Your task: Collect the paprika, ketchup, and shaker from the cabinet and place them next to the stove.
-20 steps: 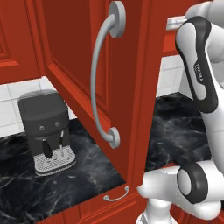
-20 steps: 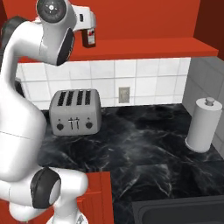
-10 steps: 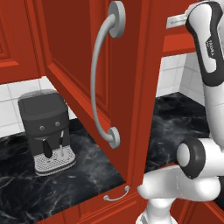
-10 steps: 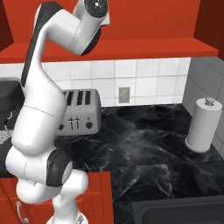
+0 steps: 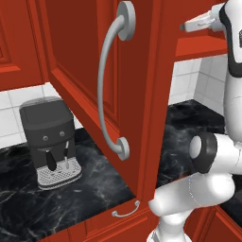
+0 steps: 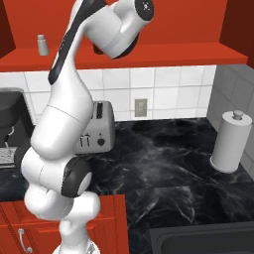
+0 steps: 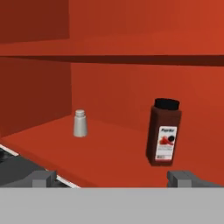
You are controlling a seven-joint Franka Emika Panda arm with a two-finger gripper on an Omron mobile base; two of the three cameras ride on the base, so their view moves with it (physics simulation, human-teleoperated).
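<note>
We see even, soft rendered light throughout, with no single lamp to name. In the hand view the cabinet (image 7: 131, 43) interior is dimmer toward the upper left of the frame; the paprika (image 7: 163, 132) and shaker (image 7: 79, 124) read slightly soft, with faint shadows at their bases. In the left base view the silver handle (image 5: 109, 80) carries a mild sheen. The black counter (image 6: 168, 168) shows pale marbling, no hard glare. Edges look undistorted.

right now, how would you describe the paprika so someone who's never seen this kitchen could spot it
Look inside the open red cabinet, on its lower shelf. The paprika stands upright to the right in the hand view, a dark-red jar with a black lid and a white label. Its only neighbour there, the shaker, is a much smaller pale grey cylinder off to the left.
</note>
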